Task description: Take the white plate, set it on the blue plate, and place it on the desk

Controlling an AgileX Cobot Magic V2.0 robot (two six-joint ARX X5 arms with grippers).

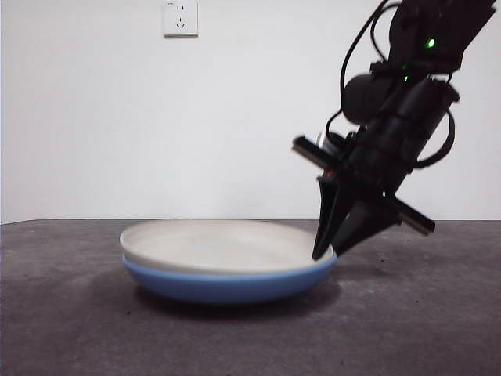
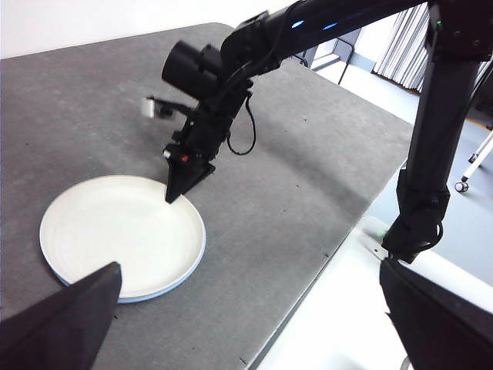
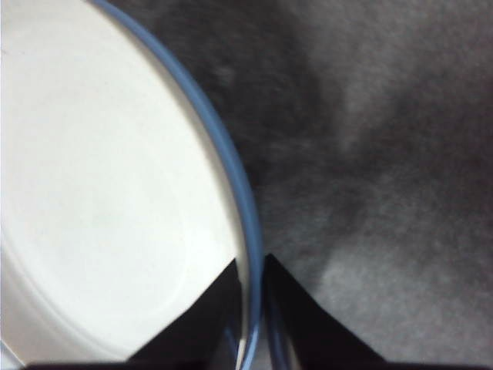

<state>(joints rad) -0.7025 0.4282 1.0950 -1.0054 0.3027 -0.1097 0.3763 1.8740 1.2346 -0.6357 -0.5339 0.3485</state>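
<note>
The white plate [image 1: 219, 243] lies nested in the blue plate [image 1: 227, 283] just above the desk [image 1: 423, 313]. My right gripper [image 1: 325, 252] holds them at their right rim. In the right wrist view [image 3: 250, 266] its jaws stand closely either side of the rim, one over the white plate [image 3: 100, 193], one outside the blue rim [image 3: 223, 146]. The left wrist view shows the same gripper [image 2: 171, 196] at the edge of the white plate [image 2: 115, 231], with a thin blue edge [image 2: 158, 294] below. My left gripper [image 2: 254, 324] is open and empty, high above the desk's edge.
A wall socket [image 1: 180, 17] is on the white wall behind. The desk's edge [image 2: 323, 262] runs near the plates in the left wrist view, with the right arm's black column [image 2: 431, 154] beyond it.
</note>
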